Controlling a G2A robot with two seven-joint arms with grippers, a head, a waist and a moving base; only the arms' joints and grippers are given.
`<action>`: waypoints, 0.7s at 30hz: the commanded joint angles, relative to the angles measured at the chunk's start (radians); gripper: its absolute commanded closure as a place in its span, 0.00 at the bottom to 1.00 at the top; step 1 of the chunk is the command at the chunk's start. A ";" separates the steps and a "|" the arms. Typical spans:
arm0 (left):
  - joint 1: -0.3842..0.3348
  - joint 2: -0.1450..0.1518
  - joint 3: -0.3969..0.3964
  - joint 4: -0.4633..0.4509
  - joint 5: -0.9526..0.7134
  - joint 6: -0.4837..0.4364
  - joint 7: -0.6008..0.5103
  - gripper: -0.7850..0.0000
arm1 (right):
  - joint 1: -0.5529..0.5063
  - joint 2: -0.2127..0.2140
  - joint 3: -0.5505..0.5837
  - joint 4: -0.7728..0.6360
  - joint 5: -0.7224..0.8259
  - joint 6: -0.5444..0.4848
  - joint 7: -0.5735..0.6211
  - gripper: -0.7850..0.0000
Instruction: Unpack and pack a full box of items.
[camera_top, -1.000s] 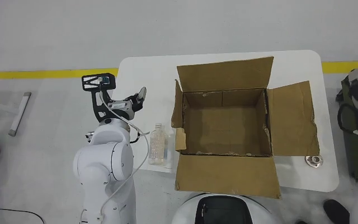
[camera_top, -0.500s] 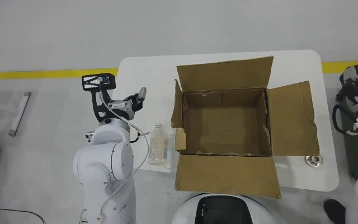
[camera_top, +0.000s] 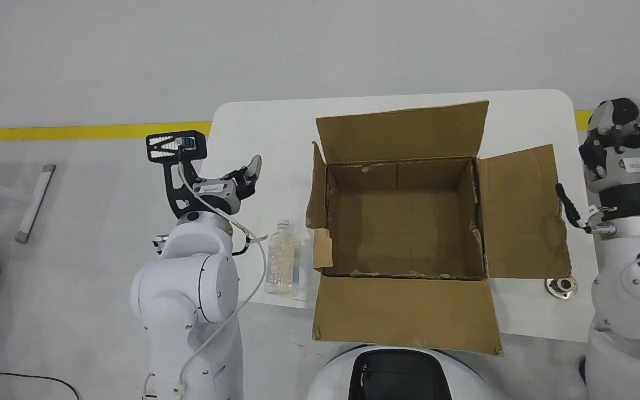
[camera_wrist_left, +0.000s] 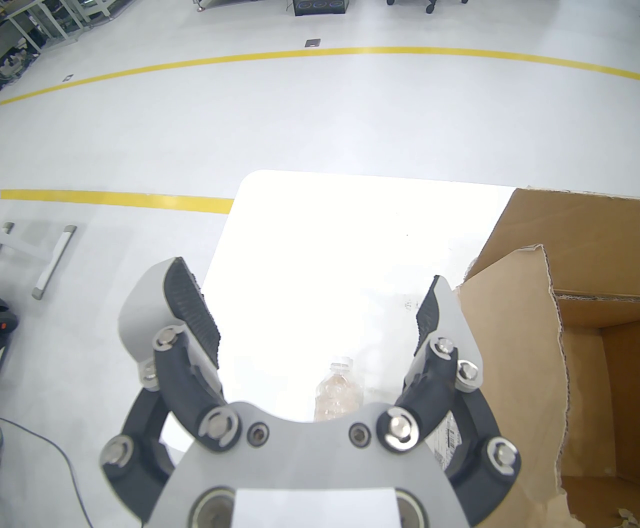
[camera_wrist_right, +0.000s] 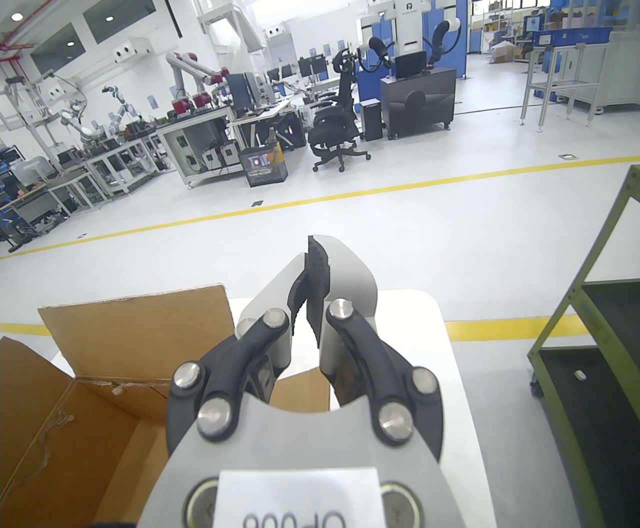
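Open cardboard box (camera_top: 400, 130) at middle of white table (camera_top: 270, 130), four flaps spread outward. Clear plastic bottle (camera_top: 282, 258) lying on side just left of box's near-left corner, apart from it, cap toward far side. Left gripper (camera_wrist_left: 307, 285) spread wide, nothing between pads, hovering over table's left edge, far-left of bottle. Right gripper (camera_wrist_right: 312, 260) pressed closed on nothing, at table's right edge beside box's right flap. Small round metal piece (camera_top: 565, 287) near table's near-right corner.

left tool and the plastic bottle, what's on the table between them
Nothing; in the top view only bare white table lies between the left tool and the plastic bottle.
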 joint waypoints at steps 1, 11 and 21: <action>0.008 0.000 -0.005 0.002 -0.012 0.006 0.016 0.00 | 0.000 0.000 0.000 0.000 0.000 0.000 0.000 1.00; 0.040 0.012 -0.017 -0.034 0.066 -0.031 0.038 0.00 | 0.000 0.000 0.000 0.000 0.000 0.000 0.000 1.00; 0.233 0.016 0.034 -0.110 0.107 -0.055 -0.075 0.00 | 0.000 0.000 0.000 0.000 0.000 0.000 0.000 1.00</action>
